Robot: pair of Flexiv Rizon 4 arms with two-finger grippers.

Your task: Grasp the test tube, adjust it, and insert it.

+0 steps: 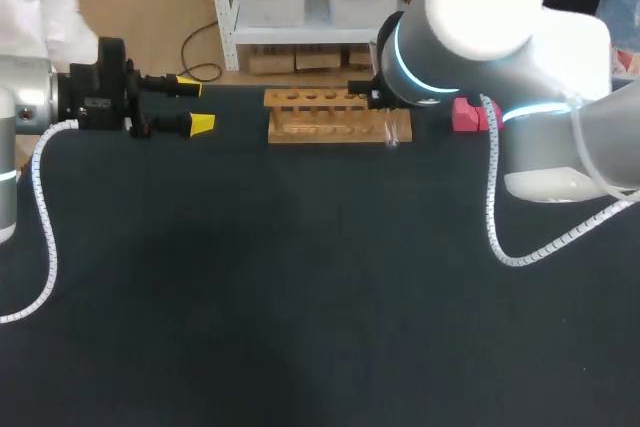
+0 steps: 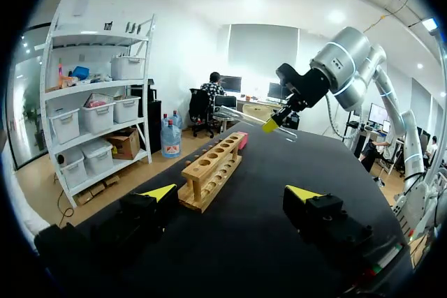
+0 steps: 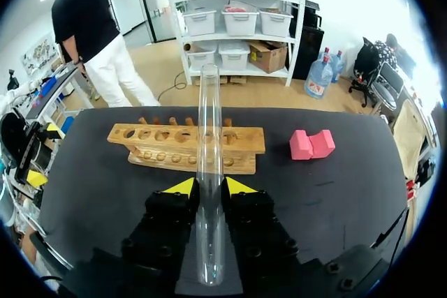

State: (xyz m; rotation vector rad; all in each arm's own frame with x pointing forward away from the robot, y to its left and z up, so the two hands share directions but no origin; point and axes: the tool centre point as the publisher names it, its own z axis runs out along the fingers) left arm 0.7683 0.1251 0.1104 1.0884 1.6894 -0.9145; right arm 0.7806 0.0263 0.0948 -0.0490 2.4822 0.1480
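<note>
Within right gripper (image 3: 209, 187), test tube (image 3: 208, 113), seemingly near rack (image 3: 157, 143).

Likely a robotics lab: left arm (image 1: 22, 97), right arm (image 1: 475, 2), black table (image 1: 300, 297), wooden tube rack (image 1: 325, 132).

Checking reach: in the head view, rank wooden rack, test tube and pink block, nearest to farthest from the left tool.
1. wooden rack, ahead of the left tool.
2. test tube, at the rack's far end.
3. pink block, beyond the rack.

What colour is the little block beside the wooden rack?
The block is pink; the right wrist view shows it best.
</note>
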